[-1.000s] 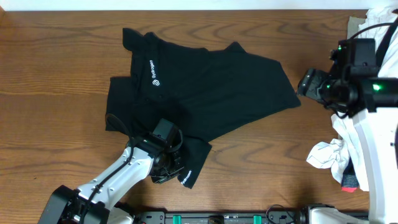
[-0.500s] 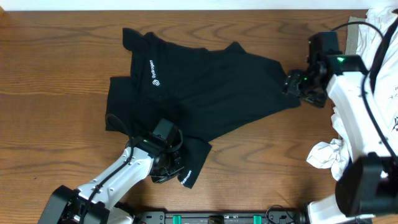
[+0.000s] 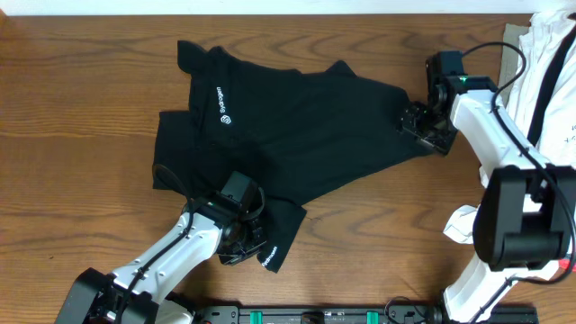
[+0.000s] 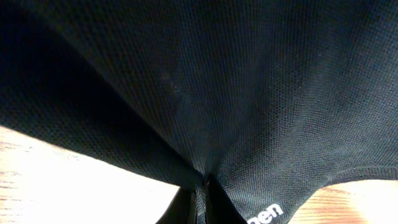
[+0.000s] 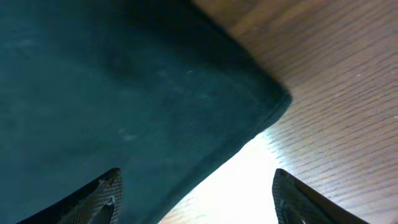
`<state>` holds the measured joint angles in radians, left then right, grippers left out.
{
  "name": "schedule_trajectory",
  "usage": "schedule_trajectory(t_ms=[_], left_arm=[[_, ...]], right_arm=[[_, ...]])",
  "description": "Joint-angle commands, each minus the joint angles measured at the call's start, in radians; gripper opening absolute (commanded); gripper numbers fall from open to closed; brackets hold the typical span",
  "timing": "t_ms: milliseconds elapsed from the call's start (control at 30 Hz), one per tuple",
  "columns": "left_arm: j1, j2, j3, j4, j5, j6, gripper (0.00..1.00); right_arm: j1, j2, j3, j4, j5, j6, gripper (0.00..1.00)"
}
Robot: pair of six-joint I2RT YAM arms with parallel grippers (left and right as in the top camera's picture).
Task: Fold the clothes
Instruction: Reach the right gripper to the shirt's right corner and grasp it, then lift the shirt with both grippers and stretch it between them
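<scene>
The clothes (image 3: pixel 297 126), a black garment with small white logo lettering (image 3: pixel 222 103), lie spread on the wooden table (image 3: pixel 72 90). My left gripper (image 3: pixel 245 241) is shut on the garment's near bottom hem. In the left wrist view the black cloth (image 4: pixel 205 87) fills the frame and bunches between the pinched fingers (image 4: pixel 202 202), with white lettering (image 4: pixel 267 214) beside them. My right gripper (image 3: pixel 418 126) hovers open over the garment's right corner. In the right wrist view that corner (image 5: pixel 273 102) lies ahead of the right gripper (image 5: pixel 198 198), whose fingertips (image 5: pixel 102 196) straddle the hem without touching it.
White garments with black straps (image 3: pixel 549 54) are heaped at the table's far right edge. A crumpled white cloth (image 3: pixel 472 225) lies lower right beside the right arm's base. Bare wood surrounds the black garment.
My right arm has swung in from the right edge to the garment's right corner, its jaws staying open. The left arm and its pinched hem have not moved.
</scene>
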<state>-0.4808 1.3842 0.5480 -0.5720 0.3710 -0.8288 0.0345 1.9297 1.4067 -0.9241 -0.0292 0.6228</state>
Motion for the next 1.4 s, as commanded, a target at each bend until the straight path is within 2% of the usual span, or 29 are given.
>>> schedule_trajectory(t_ms=[0,167,500,567,633,733,767,900,1100,1367], left_arm=[[-0.003,0.021,-0.027,0.001,-0.046,0.025,0.06],[-0.003,0.021,-0.027,-0.002,-0.046,0.025,0.07],[-0.003,0.021,-0.027,-0.002,-0.046,0.025,0.06],[-0.003,0.021,-0.027,-0.002,-0.046,0.025,0.06],[-0.003,0.021,-0.027,-0.002,-0.046,0.025,0.06],[-0.003,0.021,-0.027,-0.003,-0.046,0.025,0.06],[-0.003,0.021,-0.027,-0.003,-0.046,0.025,0.06],[-0.003,0.021,-0.027,-0.006,-0.046,0.025,0.06],[-0.003,0.020,-0.027,-0.009,-0.046,0.025,0.06],[-0.003,-0.010,-0.014,-0.029,-0.046,0.033,0.06]], right_arm=[[-0.027,0.041,0.003,0.001,0.042,0.035,0.77],[-0.041,0.090,0.003,0.027,0.046,0.036,0.75],[-0.042,0.159,0.003,0.063,0.051,0.117,0.64],[-0.042,0.167,0.003,0.064,0.051,0.125,0.59],[-0.042,0.171,0.003,0.065,0.051,0.125,0.50],[-0.043,0.171,0.003,0.063,0.051,0.124,0.11],[-0.043,0.171,0.003,0.060,0.051,0.124,0.02],[-0.043,0.171,0.003,0.046,0.051,0.118,0.01],[-0.044,0.169,0.005,0.024,0.051,0.016,0.01],[-0.061,0.161,0.009,-0.019,0.054,-0.037,0.01]])
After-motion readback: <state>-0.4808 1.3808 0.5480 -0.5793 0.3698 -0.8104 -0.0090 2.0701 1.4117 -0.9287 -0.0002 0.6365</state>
